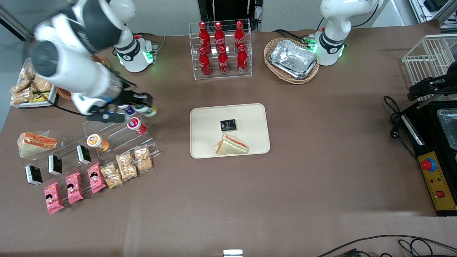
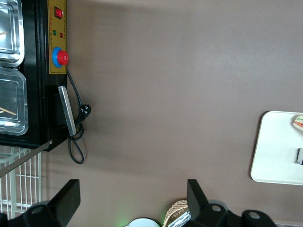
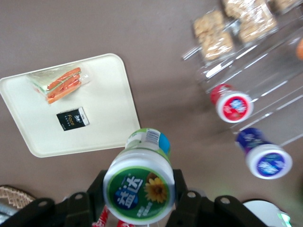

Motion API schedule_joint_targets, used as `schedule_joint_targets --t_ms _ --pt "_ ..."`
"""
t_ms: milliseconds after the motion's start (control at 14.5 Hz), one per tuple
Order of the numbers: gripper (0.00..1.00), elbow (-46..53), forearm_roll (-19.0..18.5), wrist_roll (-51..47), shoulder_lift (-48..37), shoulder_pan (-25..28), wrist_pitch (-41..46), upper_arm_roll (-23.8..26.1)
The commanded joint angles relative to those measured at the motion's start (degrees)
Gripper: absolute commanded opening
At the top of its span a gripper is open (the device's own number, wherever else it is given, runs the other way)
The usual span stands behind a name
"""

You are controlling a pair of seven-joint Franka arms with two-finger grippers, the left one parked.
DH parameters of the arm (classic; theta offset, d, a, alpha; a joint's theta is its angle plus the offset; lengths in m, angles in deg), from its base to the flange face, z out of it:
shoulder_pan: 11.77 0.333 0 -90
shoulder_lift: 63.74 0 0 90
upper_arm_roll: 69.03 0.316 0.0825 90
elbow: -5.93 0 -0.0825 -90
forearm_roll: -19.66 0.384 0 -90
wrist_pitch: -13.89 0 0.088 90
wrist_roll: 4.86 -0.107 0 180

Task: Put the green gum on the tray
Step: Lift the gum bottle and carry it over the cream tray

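From the front, the arm hides most of the gum bottle [image 1: 149, 111]; only its green end shows. The gripper [image 3: 140, 198] clamps it, white lid and green label up, above bare table between the clear rack [image 1: 117, 142] and the tray [image 1: 200, 150]. A sandwich [image 1: 231, 145] and black packet [image 1: 228, 125] lie on the tray, mid-table; red [image 3: 231, 103] and blue [image 3: 263, 156] bottles sit racked nearby.

Brown desk [image 1: 321, 160] carrying cream tray [image 1: 250, 117], clear tiered snack rack [image 1: 117, 134], acrylic cola-bottle stand [image 1: 221, 73], wicker basket [image 1: 291, 79] of foil trays, and a black control unit [image 1: 433, 171] at the parked arm's end.
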Motion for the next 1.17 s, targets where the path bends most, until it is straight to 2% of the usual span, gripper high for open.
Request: schedule_joint_targets --t_ms 0,207,621,1103 --pt "0.31 -11.37 1.65 -4.94 -1.06 6.66 -13.57 -0.56" --pt "0.31 -18.5 1.57 -7.93 1.04 11.76 -25.98 -0.56" --pt "0.31 -21.86 1.65 -11.62 10.88 18.44 -41.55 -0.56" --pt "0.31 -21.77 1.65 -12.25 17.48 20.48 -48.51 -0.56"
